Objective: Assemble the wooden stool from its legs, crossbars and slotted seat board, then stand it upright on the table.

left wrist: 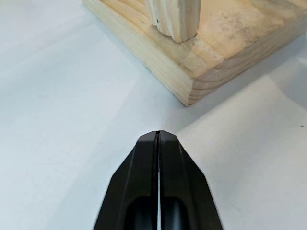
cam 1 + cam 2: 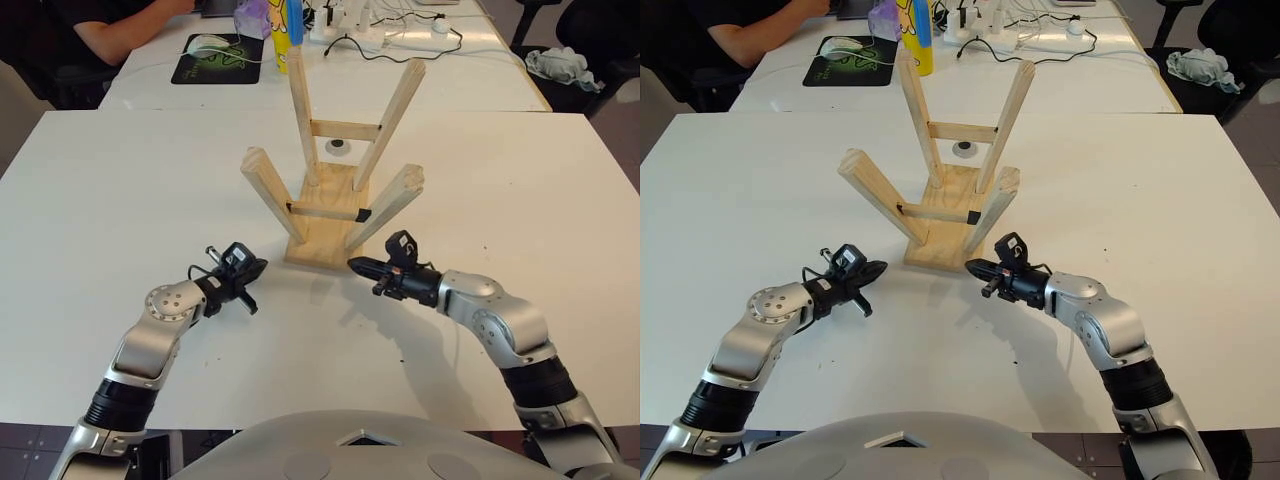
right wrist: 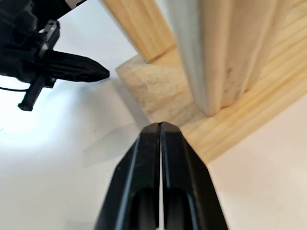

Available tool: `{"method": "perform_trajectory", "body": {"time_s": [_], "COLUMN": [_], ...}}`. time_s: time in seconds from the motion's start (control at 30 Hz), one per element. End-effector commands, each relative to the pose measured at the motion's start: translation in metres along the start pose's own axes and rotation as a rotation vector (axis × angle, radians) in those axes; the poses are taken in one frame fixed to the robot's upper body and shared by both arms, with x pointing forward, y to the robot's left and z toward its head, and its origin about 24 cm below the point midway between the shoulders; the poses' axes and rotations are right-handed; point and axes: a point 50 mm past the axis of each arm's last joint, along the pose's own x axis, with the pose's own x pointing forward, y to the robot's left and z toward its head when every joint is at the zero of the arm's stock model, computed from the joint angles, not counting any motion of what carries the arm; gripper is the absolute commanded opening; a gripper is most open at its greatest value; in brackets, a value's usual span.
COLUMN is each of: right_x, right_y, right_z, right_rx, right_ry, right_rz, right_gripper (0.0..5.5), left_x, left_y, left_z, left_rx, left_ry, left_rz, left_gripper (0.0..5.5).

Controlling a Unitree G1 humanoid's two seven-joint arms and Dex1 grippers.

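Looking down over the white counter (image 2: 120, 200), we are seeing the wooden stool (image 2: 330, 190) sitting upside down just above the middle of the frame. Its seat board (image 2: 322, 245) is lying flat on the counter. 4 legs (image 2: 303, 110) are rising from it and splaying outward: 2 tall ones are reaching toward the top centre, and 2 nearer ones are leaning out to the left and right. 1 crossbar (image 2: 345, 129) is joining the far pair high up. Another is joining the near pair lower down, with a dark band (image 2: 364, 214) sitting at its right end.

The left pincer (image 2: 258, 267) is hovering lower left of centre, its tip pointing at the board's near left corner and lying just beside it, not touching. Its 2 fingers are pressing together with only a thin seam between them, gripping nothing. The right pincer (image 2: 356, 266) is sitting lower right of centre, right at the board's near edge; we cannot tell whether it is touching the wood. Its fingers are likewise closed tight on nothing. The 2 tips are pointing toward each other, apart.

Behind the stool, a small round object (image 2: 338, 147) is lying on the counter. On the second counter (image 2: 450, 85) along the top of the frame, a mouse (image 2: 207, 43) is resting on a dark pad (image 2: 190, 68) at upper left, with a yellow bottle (image 2: 285, 35) standing near it.
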Motion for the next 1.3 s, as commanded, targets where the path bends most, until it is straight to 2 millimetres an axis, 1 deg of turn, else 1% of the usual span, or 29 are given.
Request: {"method": "perform_trajectory", "body": {"time_s": [0.03,0.13,0.27,0.33,0.47,0.6,0.7,0.77,0.8,0.83,0.87,0.97,1.0,1.03,1.13,1.23,1.3], "right_x": [0.000,0.000,-0.003,-0.006,-0.022,-0.030,-0.029,-0.034,-0.039,-0.045,-0.051,-0.068,-0.073,-0.078,-0.091,-0.093,-0.089], "right_y": [-0.006,-0.005,-0.006,-0.005,-0.011,-0.017,-0.009,-0.003,-0.002,0.000,0.003,0.007,0.009,0.011,0.014,0.014,0.014], "right_z": [0.003,-0.001,-0.004,0.000,0.012,0.018,0.017,0.009,0.004,-0.002,-0.006,-0.011,-0.007,-0.004,0.013,0.027,0.037], "right_rx": [-0.031,-0.047,-0.063,-0.049,-0.065,-0.060,-0.013,0.003,0.010,0.047,0.045,-0.081,-0.123,-0.118,-0.155,-0.170,-0.155], "right_ry": [0.009,0.033,0.063,0.036,0.002,-0.010,-0.055,-0.073,-0.089,-0.108,-0.130,-0.168,-0.217,-0.270,-0.401,-0.466,-0.502], "right_rz": [-0.028,-0.019,-0.013,-0.004,-0.032,-0.059,-0.019,-0.034,-0.084,-0.146,-0.202,-0.431,-0.511,-0.596,-0.836,-0.939,-0.958], "right_gripper": [0.00,0.00,0.00,0.00,0.00,0.00,0.00,0.00,0.00,0.00,0.00,0.00,0.00,0.00,0.00,0.00,0.00], "left_x": [0.006,0.010,0.023,0.028,0.033,0.034,0.032,0.027,0.022,0.014,0.005,-0.024,-0.033,-0.040,-0.054,-0.056,-0.055], "left_y": [0.001,-0.003,-0.018,-0.024,-0.036,-0.036,-0.031,-0.027,-0.027,-0.028,-0.030,-0.037,-0.039,-0.040,-0.035,-0.029,-0.025], "left_z": [0.003,0.005,0.011,0.015,0.018,0.015,0.014,0.017,0.019,0.023,0.027,0.037,0.040,0.043,0.058,0.070,0.082], "left_rx": [0.026,0.028,0.042,0.044,0.046,0.045,0.053,0.042,0.025,-0.005,-0.037,-0.184,-0.196,-0.185,-0.148,-0.179,-0.143], "left_ry": [-0.009,-0.015,-0.035,-0.044,-0.045,-0.028,-0.025,-0.057,-0.091,-0.140,-0.188,-0.318,-0.345,-0.358,-0.423,-0.481,-0.521], "left_rz": [0.048,0.046,0.003,-0.018,-0.043,-0.030,0.020,0.086,0.122,0.169,0.229,0.381,0.422,0.474,0.601,0.663,0.695], "left_gripper": [0.02,0.02,0.02,0.02,0.02,0.02,0.02,0.02,0.02,0.02,0.02,0.02,0.02,0.02,0.02,0.02,0.02]}}
